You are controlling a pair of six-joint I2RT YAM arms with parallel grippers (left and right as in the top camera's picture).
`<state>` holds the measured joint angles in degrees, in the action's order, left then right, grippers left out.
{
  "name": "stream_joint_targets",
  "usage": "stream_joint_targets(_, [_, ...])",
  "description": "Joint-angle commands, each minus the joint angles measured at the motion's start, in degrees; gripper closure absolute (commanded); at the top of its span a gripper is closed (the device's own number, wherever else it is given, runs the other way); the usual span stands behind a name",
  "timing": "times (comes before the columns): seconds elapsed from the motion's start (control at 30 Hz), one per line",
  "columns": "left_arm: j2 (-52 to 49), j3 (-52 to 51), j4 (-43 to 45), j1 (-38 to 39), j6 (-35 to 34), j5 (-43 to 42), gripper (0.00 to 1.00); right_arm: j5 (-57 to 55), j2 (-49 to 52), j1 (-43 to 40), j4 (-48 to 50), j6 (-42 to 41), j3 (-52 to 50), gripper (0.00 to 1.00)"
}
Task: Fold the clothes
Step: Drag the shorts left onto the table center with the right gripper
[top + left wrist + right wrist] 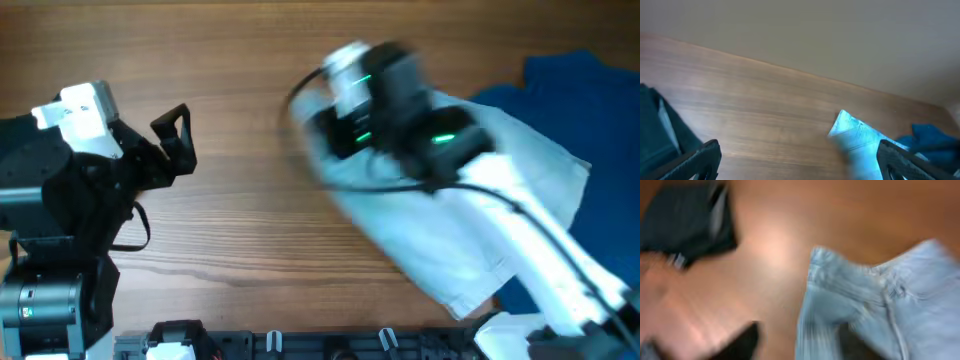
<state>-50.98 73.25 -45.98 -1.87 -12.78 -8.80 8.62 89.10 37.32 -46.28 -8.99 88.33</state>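
The left gripper sits at the left of the overhead frame on a black arm folded over its base, its fingers pointing toward the middle of the wooden table. The right arm reaches in from the lower right corner, and its wrist end is smeared by motion over the upper left part of the jeans. The jeans lie right of centre, well apart from the left gripper: a pale, faded-blue slab of denim running slantwise down to a hemmed edge near the bottom. A dark-blue garment shows from beneath them at the right edge.

In the left wrist view the two black fingers stand wide apart in the bottom corners with mostly bare wood grain between them. A folded corner of the jeans lies at the lower right, near the right-hand finger, with a scrap of the dark-blue garment behind it.

The right wrist view is heavily blurred. The right gripper shows only as two dark patches along the bottom, one over the wood and one against the denim; I cannot tell whether it is clamped on the cloth. The jeans fill the right half, with seams and stitched folds visible. A dark folded garment lies on the table in the upper left.
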Motion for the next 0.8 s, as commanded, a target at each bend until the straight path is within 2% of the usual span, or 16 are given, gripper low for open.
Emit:
stream_joint_targets(0.0, [0.0, 0.7, -0.6, 0.1, 0.3, 2.7, 0.0, -9.9, 3.7, 3.8, -0.1, -6.8, 0.2, 0.25])
stream_joint_targets(0.07, [-1.5, 0.7, -0.6, 0.1, 0.3, 2.7, 0.0, -12.9, 2.1, 0.9, -0.7, -9.8, 1.4, 0.24])
stream_joint_targets(0.17, [-9.0, 0.7, -0.8, 0.7, 0.4, -1.7, 0.0, -12.7, -5.7, -8.9, -1.6, -14.0, 3.4, 0.26])
stream_joint_targets(0.23, [-18.4, 0.7, -0.1, 4.0, 2.6, -6.7, 0.0, -11.5, -10.1, -13.8, -1.6, -16.3, 3.5, 0.26])
stream_joint_targets(0.33, [-37.2, 0.7, 4.3, 13.8, 9.4, -7.5, 0.0, -7.7, -16.2, -20.0, -3.7, -17.2, 3.5, 0.25])
stream_joint_targets(0.47, [-53.5, 0.7, 17.7, 22.3, 11.1, -6.6, 0.0, -7.7, -17.7, -20.9, -7.2, -17.1, 3.5, 0.23])
stream_joint_targets(0.57, [-60.2, 0.7, 26.4, 24.9, 11.1, -6.6, 0.11, -7.7, -17.3, -20.9, -9.6, -17.1, 3.5, 0.23])
stream_joint_targets(0.67, [-65.4, 0.7, 30.7, 25.3, 11.1, -4.8, 0.18, -7.7, -17.3, -20.9, -11.3, -17.0, 3.5, 0.23])
stream_joint_targets(0.77, [-67.1, 0.7, 31.4, 25.3, 11.1, -4.6, 0.26, -7.7, -17.3, -20.9, -11.6, -16.7, 3.5, 0.23])
